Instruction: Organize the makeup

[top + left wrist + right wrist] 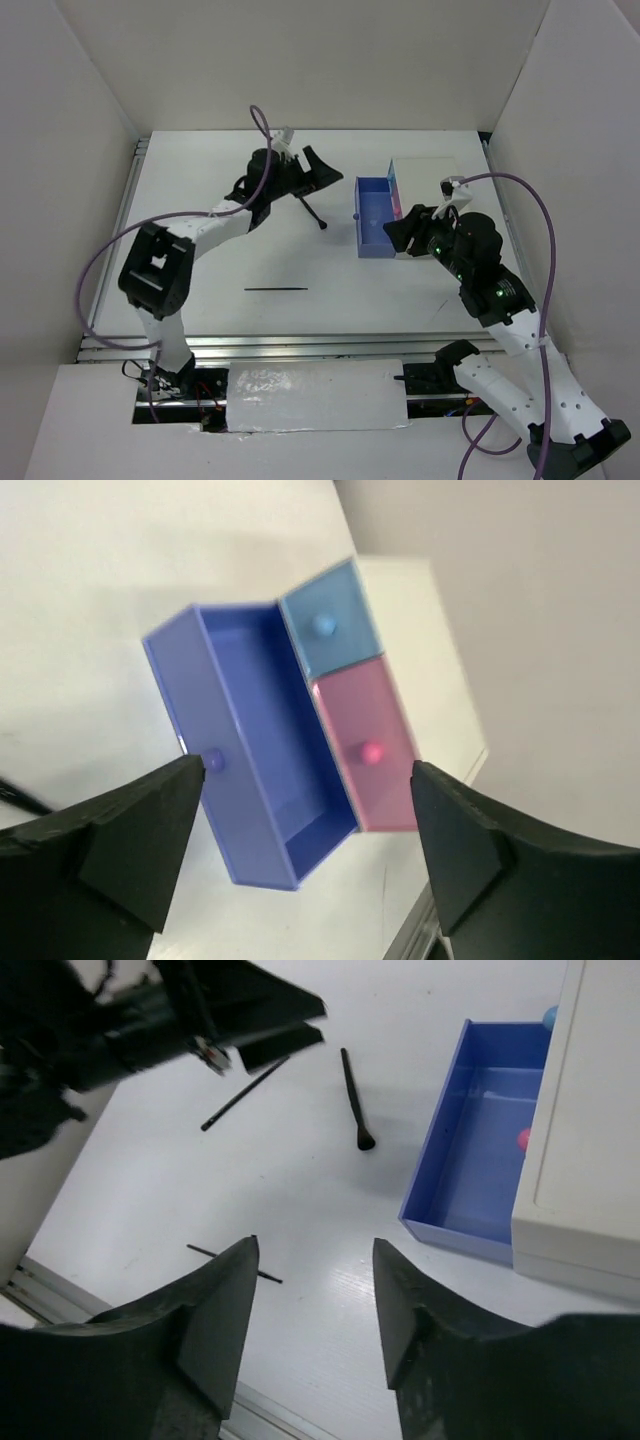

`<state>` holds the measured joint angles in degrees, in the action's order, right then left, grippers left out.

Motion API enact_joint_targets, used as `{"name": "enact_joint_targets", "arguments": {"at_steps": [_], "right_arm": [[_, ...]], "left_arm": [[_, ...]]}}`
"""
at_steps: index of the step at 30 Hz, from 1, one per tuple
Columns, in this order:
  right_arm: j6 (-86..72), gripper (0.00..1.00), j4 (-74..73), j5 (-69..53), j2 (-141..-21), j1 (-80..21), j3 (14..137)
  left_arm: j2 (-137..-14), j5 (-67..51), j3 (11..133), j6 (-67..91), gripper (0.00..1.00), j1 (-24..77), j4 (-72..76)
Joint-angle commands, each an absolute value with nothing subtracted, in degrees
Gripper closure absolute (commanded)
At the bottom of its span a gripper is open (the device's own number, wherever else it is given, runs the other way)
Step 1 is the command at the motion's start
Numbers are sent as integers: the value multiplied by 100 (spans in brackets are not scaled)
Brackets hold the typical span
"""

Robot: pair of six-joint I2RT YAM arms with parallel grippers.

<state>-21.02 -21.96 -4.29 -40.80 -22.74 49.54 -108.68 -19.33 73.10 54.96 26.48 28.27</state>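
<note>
A black makeup brush (312, 212) (355, 1100) lies on the white table between the arms. A thin black pencil (275, 289) (235, 1263) lies nearer the front. In the right wrist view a second thin black stick (243, 1093) lies just under the left arm. My left gripper (305, 165) (305, 810) hangs open and holds nothing, above the table left of the pulled-out blue drawer (375, 215) (250, 740). My right gripper (402, 234) (315, 1243) is open too, with only bare table between its fingers, at the drawer's near right corner. No compacts or red-and-black sticks show.
The white box (425, 180) (585, 1130) stands at the back right, its light blue drawer (330, 630) and pink drawer (365, 745) closed. The blue drawer shows nothing inside. White walls enclose the table, and a metal rail (300, 345) runs along its front edge.
</note>
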Motion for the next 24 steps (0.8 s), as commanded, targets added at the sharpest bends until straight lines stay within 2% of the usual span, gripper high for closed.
{"name": "enact_joint_targets", "arguments": {"at_steps": [1,3,4,9,11,15,16,18,24], "right_arm": [[-2048,41,-2127,-580,-4157,-2312,5291],[-2118,34,-2048,-633,-4245,-2312,5300],[-2144,26,-1970,-650,-4280,-2312,5282],[-2355,15,-1662,-1045,-4614,-2347,5282],[-2451,13,-1530,-1160,-4719,-2382,5317],[-2549,10,-1397,-1397,-4772,-2382,5396],[-2558,8,-1415,-1432,-4772,-2382,5457],[-2531,1,-1537,-1538,-4729,-2391,5571],[-2277,0,-1933,-1460,-4273,-2391,5555]], "left_arm": [[-9758,-714,7682,4151,1,2575,1049],[-9055,-49,7560,3869,1,2496,126],[-8565,278,7489,3789,1,2479,-408],[-7717,2202,7260,3314,1,2286,-1598],[-7804,2346,7295,3244,1,1953,-1923],[-8699,1769,7558,3103,1,1189,-1934],[-9293,1627,7698,3050,0,1073,-1951],[-10155,1111,8172,2831,1,819,-1925],[-11581,913,9376,2286,6,756,-2283]]}}
